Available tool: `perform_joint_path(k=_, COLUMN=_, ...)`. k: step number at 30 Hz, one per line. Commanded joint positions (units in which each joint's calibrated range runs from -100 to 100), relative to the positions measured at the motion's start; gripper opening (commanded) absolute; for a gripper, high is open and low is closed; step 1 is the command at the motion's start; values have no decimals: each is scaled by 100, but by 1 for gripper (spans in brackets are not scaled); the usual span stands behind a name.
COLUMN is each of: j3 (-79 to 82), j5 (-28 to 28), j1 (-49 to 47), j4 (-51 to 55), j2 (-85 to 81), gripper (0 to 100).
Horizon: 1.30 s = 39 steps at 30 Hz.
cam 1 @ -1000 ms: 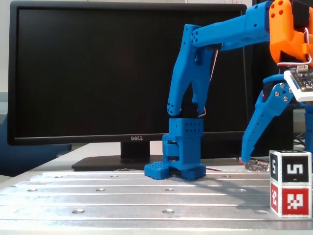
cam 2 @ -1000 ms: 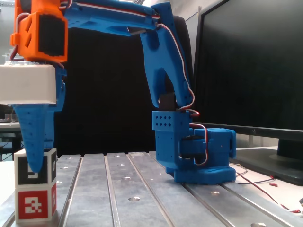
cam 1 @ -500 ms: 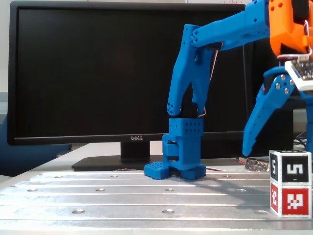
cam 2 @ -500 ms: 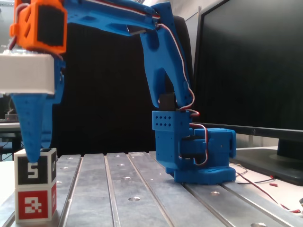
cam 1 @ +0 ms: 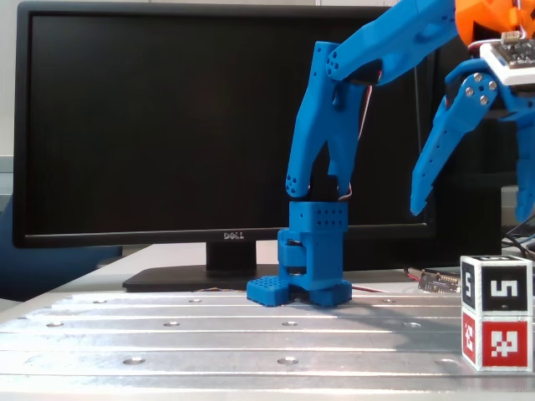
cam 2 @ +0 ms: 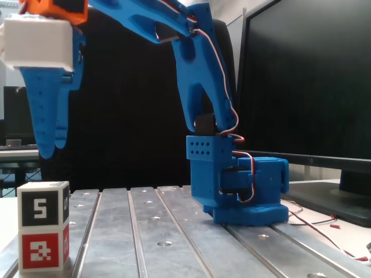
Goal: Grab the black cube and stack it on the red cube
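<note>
Risen since the earlier frames, the tool (cam 1: 472, 213) now hangs well above the stack instead of reaching down beside it; a second ago one blue fingertip stood at the level of the black cube's top, and now both tips are clear of it with open air beneath. Its two blue fingers (cam 1: 440, 138) are spread apart in a fixed view, and they hold nothing. In another fixed view the tool (cam 2: 46, 152) shows as a tapering blue blade under a white block, its tip pointing down above the cubes. The black cube (cam 1: 496, 284) sits squarely on the red cube (cam 1: 496, 339), edges lined up, at the right edge of the grooved metal table (cam 1: 209, 334). The same stack appears at the lower left of the other fixed view, black cube (cam 2: 42, 202) on top with a white label, red cube (cam 2: 43, 250) below, both resting on the table (cam 2: 174, 231). The arm's blue base (cam 1: 303, 261) stands on the table well apart from the cubes, in front of a dark monitor (cam 1: 167, 125).
</note>
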Motion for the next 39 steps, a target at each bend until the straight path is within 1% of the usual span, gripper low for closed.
perform_joint_path(k=1, j3=-209, j5=48, j1=0, j4=52, j2=-118, gripper=35)
perform_joint_path(k=6, j3=-200, j5=395, j1=185, j4=69, j2=-151, gripper=34)
perform_joint_path(k=10, j3=126, j5=779, j1=495, j4=69, j2=-444, gripper=25)
perform_joint_path(k=12, j3=343, j5=1079, j1=760, j4=60, j2=-603, gripper=21)
perform_joint_path(k=17, j3=831, j5=1942, j1=1528, j4=60, j2=-1037, gripper=18)
perform_joint_path(k=22, j3=1392, j5=2778, j1=2244, j4=26, j2=-1505, gripper=12)
perform_joint_path(k=30, j3=1510, j5=4025, j1=3278, j4=-85, j2=-1705, gripper=1)
perform_joint_path(k=34, j3=1510, j5=4582, j1=3595, j4=-265, j2=-1714, gripper=1)
perform_joint_path(k=39, j3=1510, j5=5150, j1=3625, j4=-513, j2=-1722, gripper=1)
